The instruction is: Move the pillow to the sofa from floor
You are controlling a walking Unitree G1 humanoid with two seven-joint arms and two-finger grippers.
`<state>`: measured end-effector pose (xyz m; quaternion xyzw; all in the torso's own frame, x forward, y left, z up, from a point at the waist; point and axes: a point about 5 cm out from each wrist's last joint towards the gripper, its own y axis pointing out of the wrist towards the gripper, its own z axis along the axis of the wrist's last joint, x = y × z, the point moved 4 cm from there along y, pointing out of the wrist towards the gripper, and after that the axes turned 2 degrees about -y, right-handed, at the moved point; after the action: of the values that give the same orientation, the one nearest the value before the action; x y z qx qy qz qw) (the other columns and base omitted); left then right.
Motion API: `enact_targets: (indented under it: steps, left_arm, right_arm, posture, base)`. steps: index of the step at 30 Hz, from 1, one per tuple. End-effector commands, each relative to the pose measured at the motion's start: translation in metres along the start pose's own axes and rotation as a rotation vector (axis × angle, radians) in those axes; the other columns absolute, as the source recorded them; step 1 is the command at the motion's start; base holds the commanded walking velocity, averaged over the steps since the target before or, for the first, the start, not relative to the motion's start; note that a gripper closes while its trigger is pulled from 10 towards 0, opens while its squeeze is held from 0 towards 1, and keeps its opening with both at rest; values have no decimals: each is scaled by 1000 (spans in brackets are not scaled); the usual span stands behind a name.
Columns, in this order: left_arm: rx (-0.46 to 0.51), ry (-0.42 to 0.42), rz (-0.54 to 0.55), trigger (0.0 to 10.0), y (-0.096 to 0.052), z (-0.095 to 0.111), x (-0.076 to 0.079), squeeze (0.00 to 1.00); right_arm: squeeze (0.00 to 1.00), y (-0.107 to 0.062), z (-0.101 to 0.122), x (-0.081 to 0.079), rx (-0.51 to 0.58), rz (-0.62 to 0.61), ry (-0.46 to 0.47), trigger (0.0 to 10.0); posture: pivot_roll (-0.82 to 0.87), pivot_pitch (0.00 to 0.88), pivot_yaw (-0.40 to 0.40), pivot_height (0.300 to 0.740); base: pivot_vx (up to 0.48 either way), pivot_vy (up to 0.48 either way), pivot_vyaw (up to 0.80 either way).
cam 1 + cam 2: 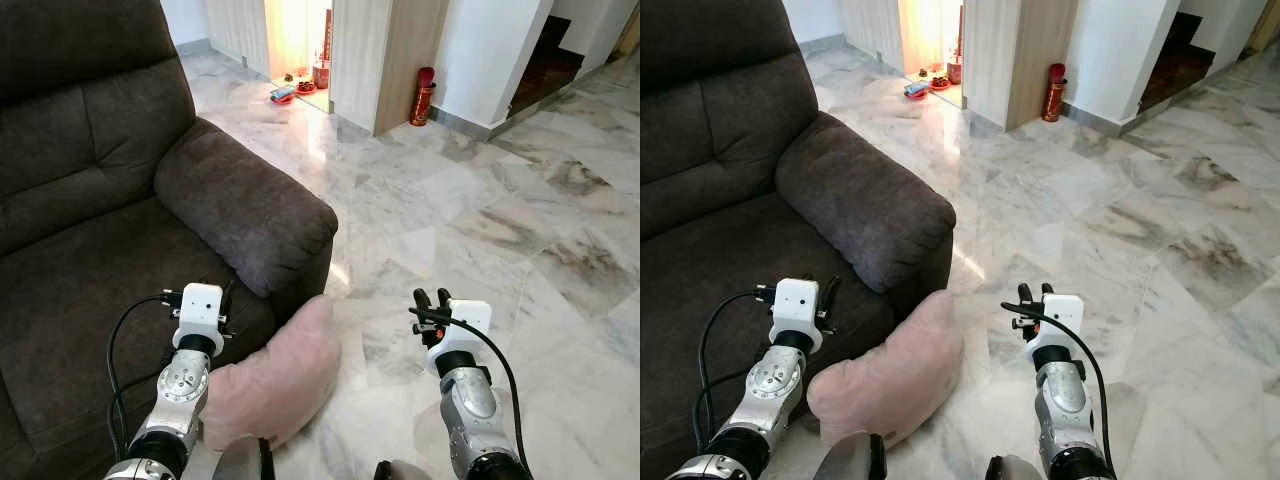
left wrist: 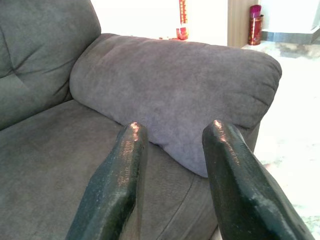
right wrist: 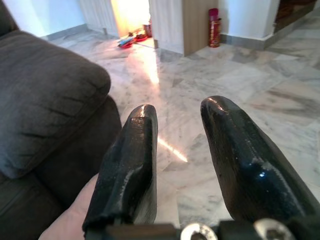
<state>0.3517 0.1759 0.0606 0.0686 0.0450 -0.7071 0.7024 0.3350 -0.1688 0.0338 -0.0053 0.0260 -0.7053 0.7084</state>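
Observation:
A pink pillow (image 1: 285, 375) lies on the marble floor and leans against the front of the dark brown sofa (image 1: 90, 210), just below its armrest (image 1: 250, 210). My left gripper (image 1: 226, 297) is raised over the sofa seat's front edge, above the pillow's left end. It is open with nothing between its fingers (image 2: 127, 150) and faces the armrest (image 2: 175, 75). My right gripper (image 1: 431, 298) hangs open above the floor, to the right of the pillow and apart from it. A corner of the pillow (image 3: 70, 220) shows below its fingers (image 3: 137, 135).
Marble floor (image 1: 480, 220) stretches ahead and to the right. A red canister stands by a wooden wall end. Small red items (image 1: 295, 90) lie in a bright doorway at the back. A dark stairway opening (image 1: 545, 60) is at the far right.

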Motion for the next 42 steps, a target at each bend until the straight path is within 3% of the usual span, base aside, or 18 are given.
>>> enact_targets:
  steps: [1,16,26,32,36,38,39,41,42]
  left_arm:
    - [-6,-4,15,10000,0,-1,-3,0]
    - [-9,-10,19,10000,1,-1,-4,0]
    - [-15,-15,16,10000,0,-2,-3,0]
    - [-28,-20,2,10000,0,-4,-1,0]
    - [-111,-70,3,10000,-2,-17,0,0]
    - [-218,-157,20,10000,-7,-35,-1,0]
    - [-218,-157,20,10000,-7,-35,-1,0]
    - [-324,-203,43,10000,-12,-51,-3,0]
    - [-431,-247,74,10000,-18,-66,-5,0]
  right_arm:
    - [0,0,0,0,-7,-2,5,10000]
    - [0,0,-4,-2,-36,23,12,10000]
    - [0,0,-4,-10,-35,65,18,10000]
    - [0,0,-4,-10,-32,69,11,10000]
    - [0,0,-5,-9,-36,70,11,10000]
    - [0,0,-5,-8,-37,68,11,10000]
    - [0,0,-5,-8,-37,68,11,10000]
    - [0,-1,-5,-8,-39,69,10,10000]
    - [0,-1,-6,-8,-44,71,9,10000]
  posture:
    - [27,0,-16,630]
    - [26,0,-21,630]
    - [27,0,-24,567]
    - [27,0,-24,567]
    - [25,0,-22,567]
    - [27,0,-23,567]
    - [27,0,-23,567]
    - [27,0,-22,567]
    - [29,0,-23,567]
  base:
    - [0,0,0]
    - [0,0,0]
    - [0,0,0]
    - [0,0,0]
    - [0,0,0]
    - [0,0,0]
    - [0,0,0]
    - [0,0,0]
    - [0,0,0]
